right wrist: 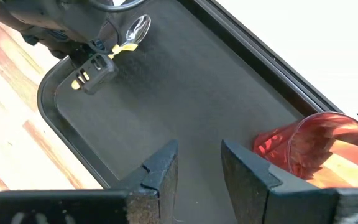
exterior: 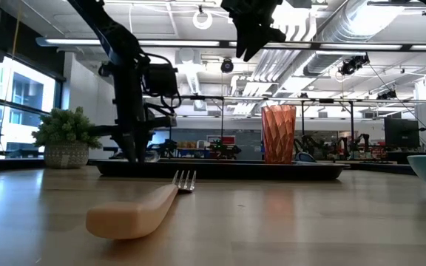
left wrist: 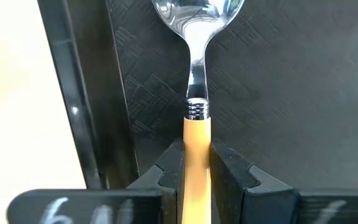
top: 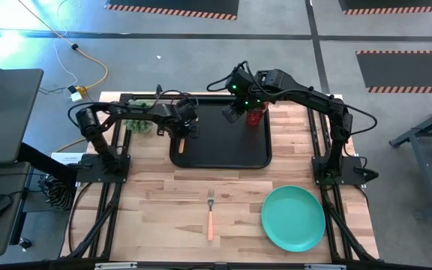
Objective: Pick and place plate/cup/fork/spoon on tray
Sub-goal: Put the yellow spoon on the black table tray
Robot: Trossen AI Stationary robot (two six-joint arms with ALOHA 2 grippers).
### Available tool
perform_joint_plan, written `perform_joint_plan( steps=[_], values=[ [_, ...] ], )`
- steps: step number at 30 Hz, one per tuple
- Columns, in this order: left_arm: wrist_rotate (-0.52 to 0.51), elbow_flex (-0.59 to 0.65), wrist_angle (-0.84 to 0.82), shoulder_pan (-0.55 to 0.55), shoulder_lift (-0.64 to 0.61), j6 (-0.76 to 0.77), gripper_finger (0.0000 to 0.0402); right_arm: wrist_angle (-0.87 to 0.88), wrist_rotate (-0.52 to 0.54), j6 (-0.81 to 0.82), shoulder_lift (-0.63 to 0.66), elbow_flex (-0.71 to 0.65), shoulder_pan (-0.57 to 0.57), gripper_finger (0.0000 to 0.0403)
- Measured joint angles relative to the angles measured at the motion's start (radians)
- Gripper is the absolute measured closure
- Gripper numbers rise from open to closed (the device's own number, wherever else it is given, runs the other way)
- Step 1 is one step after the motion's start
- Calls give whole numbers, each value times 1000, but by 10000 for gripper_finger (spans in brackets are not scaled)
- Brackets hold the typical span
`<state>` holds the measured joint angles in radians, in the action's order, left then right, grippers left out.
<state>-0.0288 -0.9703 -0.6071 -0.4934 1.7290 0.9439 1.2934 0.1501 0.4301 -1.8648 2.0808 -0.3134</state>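
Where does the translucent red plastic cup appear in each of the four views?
High view: the translucent red plastic cup stands in the black rectangular tray's far right corner.
Low view: right of centre, upright on the tray.
Left wrist view: not in it.
Right wrist view: lower right corner.
Shared landmark: the tray's raised rim.

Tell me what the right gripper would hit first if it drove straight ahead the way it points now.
Most likely the bare floor of the tray. The right gripper is open and empty, aimed down at the tray. The cup stands off to one side, the spoon farther off in the left gripper. Depth is unclear.
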Motion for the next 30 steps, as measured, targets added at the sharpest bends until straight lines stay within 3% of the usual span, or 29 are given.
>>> perform_joint_plan(
  steps=[8,30],
  values=[
    [2,0,2,0,8,6,354,0,0,0,0,0,0,288],
    [31,0,4,0,7,-12,277,0,0,-11,0,0,0,288]
  ],
)
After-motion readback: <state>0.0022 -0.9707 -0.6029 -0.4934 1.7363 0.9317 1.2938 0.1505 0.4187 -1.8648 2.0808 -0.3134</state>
